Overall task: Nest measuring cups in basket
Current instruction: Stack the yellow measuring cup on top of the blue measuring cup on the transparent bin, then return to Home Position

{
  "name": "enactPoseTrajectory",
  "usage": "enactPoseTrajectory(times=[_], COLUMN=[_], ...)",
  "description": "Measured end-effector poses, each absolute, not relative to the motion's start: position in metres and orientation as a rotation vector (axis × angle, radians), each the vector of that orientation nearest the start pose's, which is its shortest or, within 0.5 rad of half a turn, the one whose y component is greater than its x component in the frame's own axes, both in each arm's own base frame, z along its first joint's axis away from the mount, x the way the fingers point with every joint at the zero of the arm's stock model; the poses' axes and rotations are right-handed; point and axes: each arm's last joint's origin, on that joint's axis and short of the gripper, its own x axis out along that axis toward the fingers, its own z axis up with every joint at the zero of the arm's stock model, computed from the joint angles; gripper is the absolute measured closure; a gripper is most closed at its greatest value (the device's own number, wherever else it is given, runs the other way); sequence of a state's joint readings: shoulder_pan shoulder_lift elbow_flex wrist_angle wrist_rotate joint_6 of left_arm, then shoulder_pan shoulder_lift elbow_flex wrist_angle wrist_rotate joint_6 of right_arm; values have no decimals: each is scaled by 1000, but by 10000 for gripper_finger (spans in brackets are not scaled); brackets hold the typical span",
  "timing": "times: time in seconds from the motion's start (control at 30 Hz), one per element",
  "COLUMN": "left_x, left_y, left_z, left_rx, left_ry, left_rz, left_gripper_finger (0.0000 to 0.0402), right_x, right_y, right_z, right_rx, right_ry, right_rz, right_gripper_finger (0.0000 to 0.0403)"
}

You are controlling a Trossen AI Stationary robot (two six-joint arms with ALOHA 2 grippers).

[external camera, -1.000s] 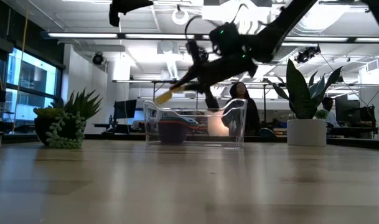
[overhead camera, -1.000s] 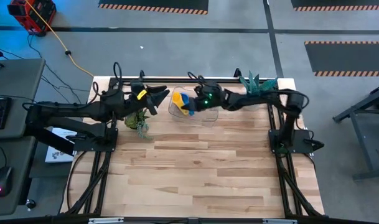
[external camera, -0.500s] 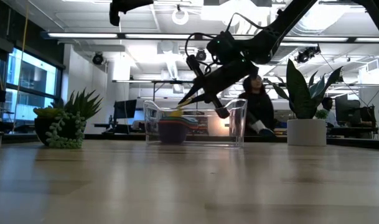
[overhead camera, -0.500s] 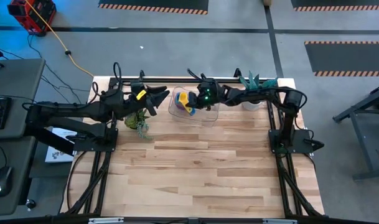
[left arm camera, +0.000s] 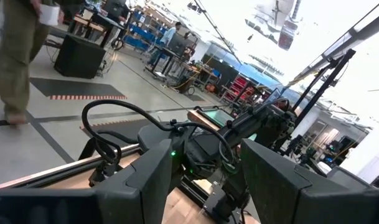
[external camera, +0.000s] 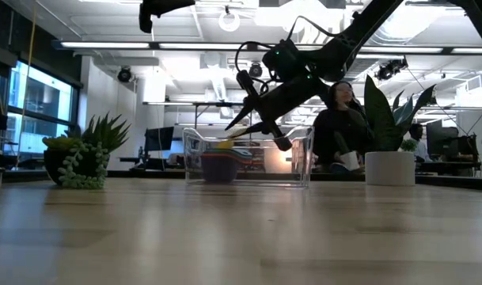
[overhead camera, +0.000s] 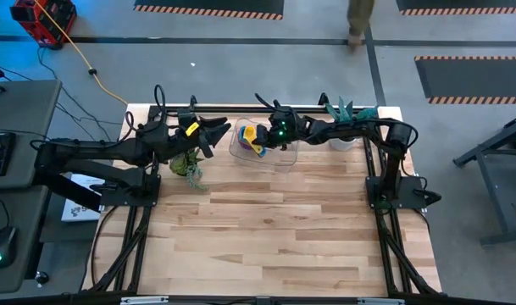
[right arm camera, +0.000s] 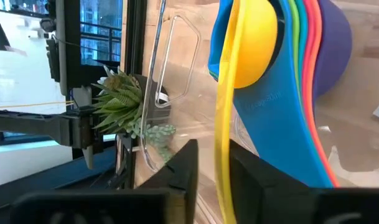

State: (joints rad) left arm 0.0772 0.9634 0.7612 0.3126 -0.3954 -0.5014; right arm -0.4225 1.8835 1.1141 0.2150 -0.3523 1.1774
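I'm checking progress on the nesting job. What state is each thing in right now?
measuring cups: nested in one stack, yellow cup innermost.
basket: upright on the table, holding the stack.
right gripper: over the basket, jaws slightly parted around the yellow handle.
left gripper: beside the basket, raised, open, empty.

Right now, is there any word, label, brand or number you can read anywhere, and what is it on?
Raised lettering on the blue measuring cup's handle: there, but too faint to read.
Yellow tag on the left arm: too small to read.
Nothing readable on the basket or anywhere else.
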Motion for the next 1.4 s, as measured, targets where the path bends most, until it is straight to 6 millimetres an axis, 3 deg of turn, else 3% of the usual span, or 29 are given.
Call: enactPoseTrajectory(times=[0.3,0.6,0.8,1.1,1.4], left_x=[214,214,214,214,214], left_y=[28,28,28,28,28], left_z=[340,340,340,340,339], left_rx=[-511,-510,-506,-432,-288], left_ry=[-226,-226,-225,-208,-166], left_rz=[435,436,437,444,457], left_gripper_finger=[220,220,220,220,220], right_x=[357,335,330,315,266], right_y=[-172,-177,-175,-145,-94], right_z=[177,196,214,272,324], right_rx=[1350,1282,1150,792,490], right_ry=[449,503,469,414,486], right_rz=[-375,-477,-422,-218,-181], right_gripper_finger=[248,242,242,248,294])
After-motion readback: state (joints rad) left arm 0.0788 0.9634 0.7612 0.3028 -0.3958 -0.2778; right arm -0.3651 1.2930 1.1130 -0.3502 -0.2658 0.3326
